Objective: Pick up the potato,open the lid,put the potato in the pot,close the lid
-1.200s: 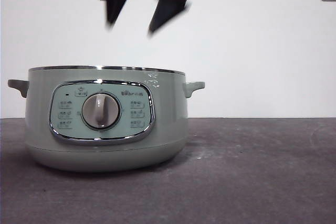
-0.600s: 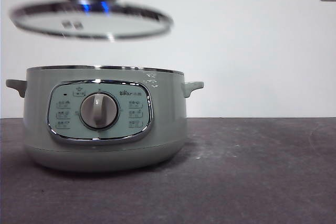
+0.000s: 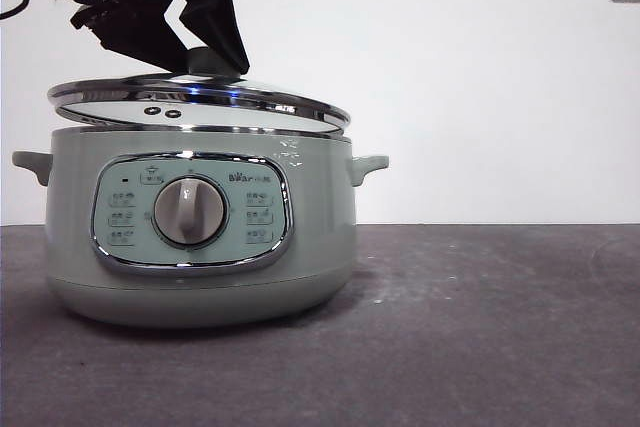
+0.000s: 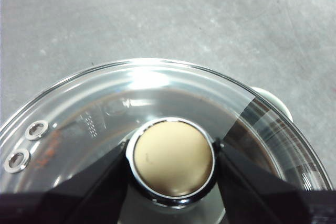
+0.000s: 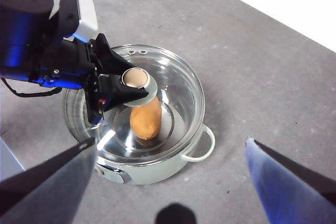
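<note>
The left gripper [image 4: 170, 158] clamps the tan-topped knob of the domed glass lid [image 3: 195, 102], held slightly tilted on or just above the sage-green electric pot [image 3: 200, 237]; contact is unclear. The orange-brown potato [image 5: 145, 120] lies inside the pot. The panel logo seemingly reads "Bear". The right gripper [image 5: 170, 182], jaws spread, hovers above the pot.

The table [image 3: 480, 327] is a dark grey, matte surface, faintly scuffed and speckled. One item stands directly on it: the pot [image 3: 200, 247], resting flat on its base with the control panel facing the front camera. In the right wrist view the table [image 5: 252, 77] shows grey on all visible sides of the pot [image 5: 152, 166].
</note>
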